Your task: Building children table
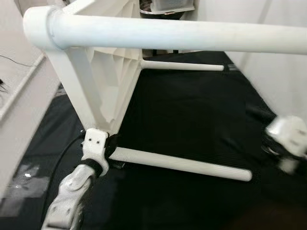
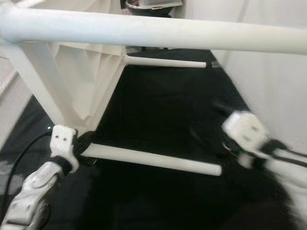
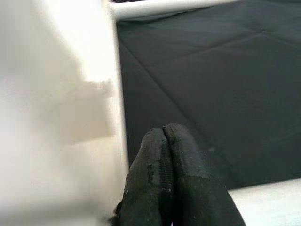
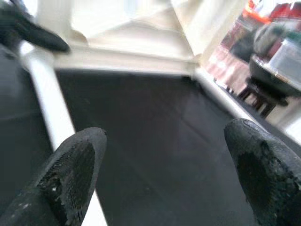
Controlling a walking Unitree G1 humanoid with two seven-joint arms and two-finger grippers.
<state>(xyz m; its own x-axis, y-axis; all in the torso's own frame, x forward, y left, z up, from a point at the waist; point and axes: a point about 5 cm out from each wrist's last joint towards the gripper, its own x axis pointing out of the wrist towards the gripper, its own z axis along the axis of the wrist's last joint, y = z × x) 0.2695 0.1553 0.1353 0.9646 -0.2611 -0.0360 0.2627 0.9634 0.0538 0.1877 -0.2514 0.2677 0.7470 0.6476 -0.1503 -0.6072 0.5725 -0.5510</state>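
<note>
A white plastic children's table lies on its side on a black mat [image 1: 192, 115], its ribbed underside [image 1: 108, 81] facing right. One leg [image 1: 192, 36] crosses the top of the view, a second leg [image 1: 184, 164] lies low on the mat, and a third leg [image 1: 184, 65] is farther back. My left gripper [image 3: 164, 136] is shut with nothing between its fingers, and it presses at the base of the low leg where that leg meets the tabletop. My right gripper [image 4: 164, 155] is open above the mat, to the right of the low leg's free end, and looks blurred.
White fabric [image 1: 283, 81] hangs along the right side. A pale board [image 1: 19, 110] runs along the left, with a black cable [image 1: 62, 158] on the floor beside it. A dark stool carrying containers [image 4: 268, 70] stands behind the table.
</note>
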